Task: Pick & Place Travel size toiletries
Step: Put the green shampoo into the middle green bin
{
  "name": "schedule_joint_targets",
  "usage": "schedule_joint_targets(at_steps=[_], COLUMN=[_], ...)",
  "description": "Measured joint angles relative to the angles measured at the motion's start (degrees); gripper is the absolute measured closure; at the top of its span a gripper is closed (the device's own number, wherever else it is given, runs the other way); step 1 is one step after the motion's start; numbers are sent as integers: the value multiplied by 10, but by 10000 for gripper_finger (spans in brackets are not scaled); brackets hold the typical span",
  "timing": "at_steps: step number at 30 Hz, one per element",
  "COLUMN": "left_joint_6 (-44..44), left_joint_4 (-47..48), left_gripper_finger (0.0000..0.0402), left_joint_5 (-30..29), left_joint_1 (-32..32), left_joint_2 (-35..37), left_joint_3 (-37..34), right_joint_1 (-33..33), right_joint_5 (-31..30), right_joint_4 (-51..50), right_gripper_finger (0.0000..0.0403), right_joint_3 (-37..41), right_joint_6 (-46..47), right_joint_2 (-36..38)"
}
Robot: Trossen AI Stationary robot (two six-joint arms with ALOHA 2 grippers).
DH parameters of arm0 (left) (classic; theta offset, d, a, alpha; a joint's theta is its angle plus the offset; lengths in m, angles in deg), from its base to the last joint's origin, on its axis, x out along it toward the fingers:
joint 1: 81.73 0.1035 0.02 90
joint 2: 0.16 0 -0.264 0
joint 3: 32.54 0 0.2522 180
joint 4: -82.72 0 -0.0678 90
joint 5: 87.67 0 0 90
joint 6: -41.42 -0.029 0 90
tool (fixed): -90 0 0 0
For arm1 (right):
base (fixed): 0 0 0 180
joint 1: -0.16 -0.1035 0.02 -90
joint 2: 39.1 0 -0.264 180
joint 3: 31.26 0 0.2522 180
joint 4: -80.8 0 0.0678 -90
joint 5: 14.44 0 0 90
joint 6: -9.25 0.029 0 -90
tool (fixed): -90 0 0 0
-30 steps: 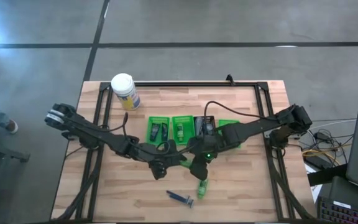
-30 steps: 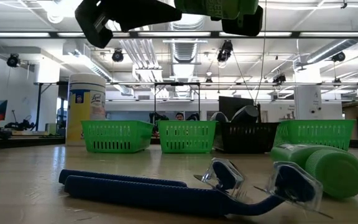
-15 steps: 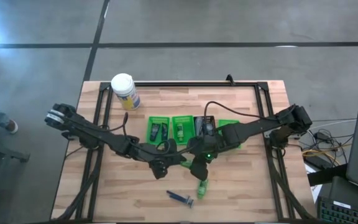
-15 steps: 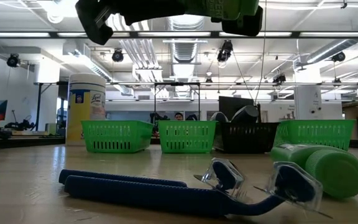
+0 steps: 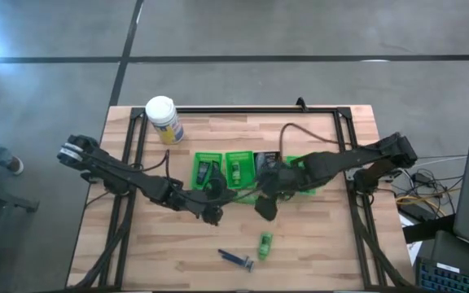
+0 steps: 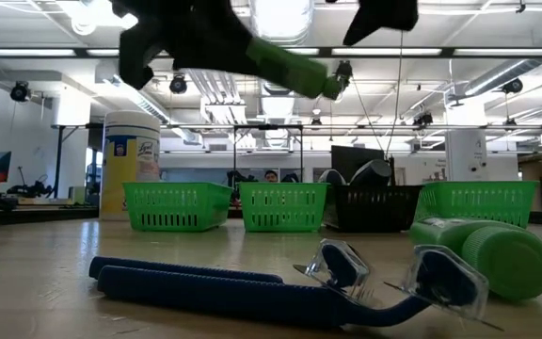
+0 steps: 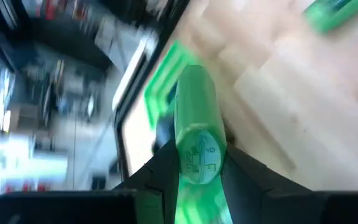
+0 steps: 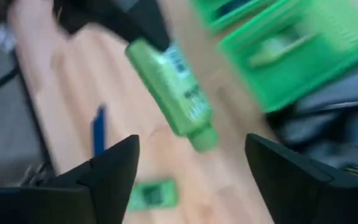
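Observation:
A bright green travel bottle (image 6: pixel 285 64) hangs high over the middle of the table, with my left gripper (image 5: pixel 216 210) shut on it. In the right wrist view this bottle (image 8: pixel 169 87) shows ahead of my right gripper (image 8: pixel 191 171). My right gripper (image 5: pixel 265 205) stands open just right of the bottle, with nothing between its fingers. A second green bottle (image 5: pixel 265 244) lies on its side near the front edge. Two blue razors (image 5: pixel 236 260) lie flat beside it. My left gripper pinches the green bottle's base end (image 7: pixel 185 163) between its two fingers (image 7: pixel 157 171). The fingers lie along the bottle, which sticks out ahead of them. The bottle is lifted clear and tilted, its cap end (image 6: pixel 332 87) lowest, toward the table's right.
A row of small bins crosses the table's middle: two green (image 5: pixel 208 168), (image 5: pixel 238 167), one black (image 5: pixel 268 162), one green (image 5: pixel 304 173). A white canister with a yellow label (image 5: pixel 163 119) stands at the far left. Bare wood lies along the front and left.
My right gripper has opened, let go of the green bottle and drawn back toward the table's far right. My left gripper has shut on the bottle and now holds it alone. The bottle has tipped from level to slanting, cap end down.

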Motion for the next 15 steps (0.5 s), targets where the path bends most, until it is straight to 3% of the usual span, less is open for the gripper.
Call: schedule_joint_targets(at_steps=[9,12,15], left_joint_6=[228,281,309], left_joint_4=[12,36,100], left_gripper_finger=[302,303,303], left_joint_5=[-193,-205,-166], left_joint_1=[18,48,88], left_joint_2=[-4,-24,-56], left_joint_3=[-32,-28,2], right_joint_1=[-19,-23,-24], right_joint_5=[-246,-272,-278], right_joint_4=[-125,-137,-138], right_gripper_finger=[66,59,56], right_joint_3=[2,5,6], right_joint_6=[162,181,179], right_joint_2=[94,111,113])
